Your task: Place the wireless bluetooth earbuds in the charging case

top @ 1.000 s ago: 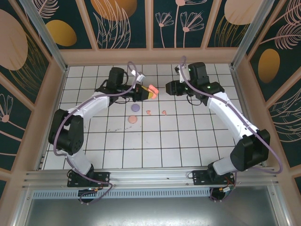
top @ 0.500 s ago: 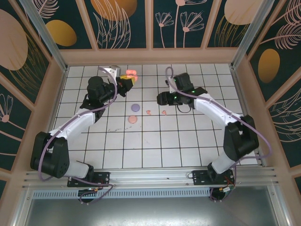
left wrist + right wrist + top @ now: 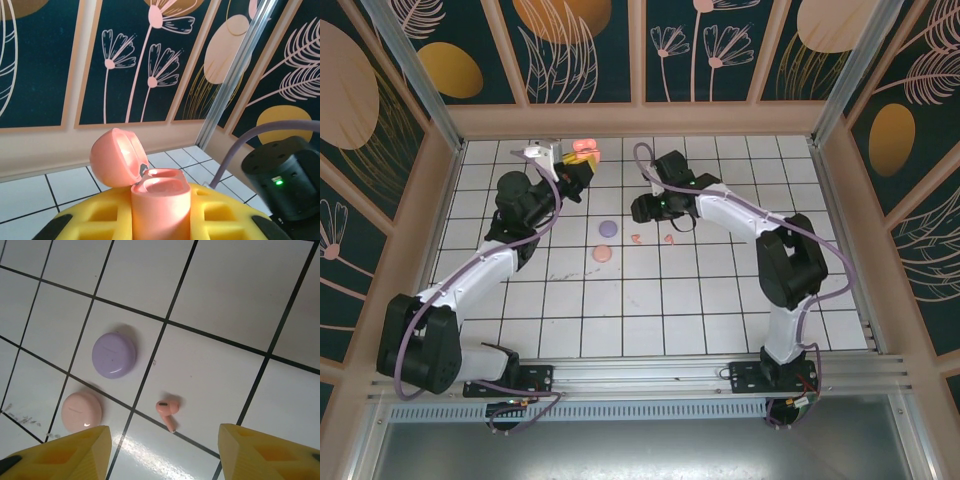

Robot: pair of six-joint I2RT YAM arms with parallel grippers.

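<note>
Left gripper (image 3: 578, 168): clamping the pink case (image 3: 160, 205), lid standing open, at upper centre-left of the top view.
Right gripper (image 3: 162, 452): hovering with jaws wide, holding nothing.
Pink earbud (image 3: 167, 410): lying on the tiles (image 3: 225, 305), lower centre of the right wrist view.
Purple disc (image 3: 114, 354), pink disc (image 3: 81, 412): resting to its left.
</note>
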